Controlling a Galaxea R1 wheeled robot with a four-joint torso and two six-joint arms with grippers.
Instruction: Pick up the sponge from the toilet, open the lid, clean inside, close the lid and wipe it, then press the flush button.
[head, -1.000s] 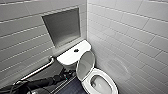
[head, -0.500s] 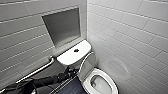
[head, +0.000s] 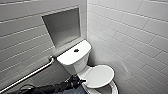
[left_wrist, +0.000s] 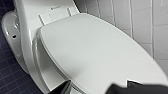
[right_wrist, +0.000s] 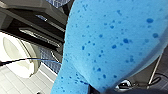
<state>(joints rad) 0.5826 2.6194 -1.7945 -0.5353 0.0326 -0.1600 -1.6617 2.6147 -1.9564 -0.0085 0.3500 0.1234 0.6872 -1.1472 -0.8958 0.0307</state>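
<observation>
In the head view the toilet (head: 75, 62) stands in the corner of a white-tiled room, with the flush button (head: 76, 50) in the middle of its tank top. A recessed niche (head: 63, 26) is in the wall above it and a metal grab rail (head: 27, 75) runs along the wall beside it. The lid (head: 98, 76) is only partway down over the bowl. The left arm reaches in low, its left gripper (head: 79, 80) just beside the lid's edge. In the left wrist view the lid (left_wrist: 100, 50) lies close below the camera, with a shadowed gap under its rim and dark blue floor tiles (left_wrist: 7, 80) beside the base. The left gripper (left_wrist: 98, 86) has its dark fingers (left_wrist: 63, 88) spread well apart, the lid's near edge between them; whether they touch it I cannot tell. In the right wrist view the sponge (right_wrist: 112, 45), bright blue with darker speckles, sits right against the camera, clamped in the right gripper (right_wrist: 100, 90) and held off the floor.
</observation>
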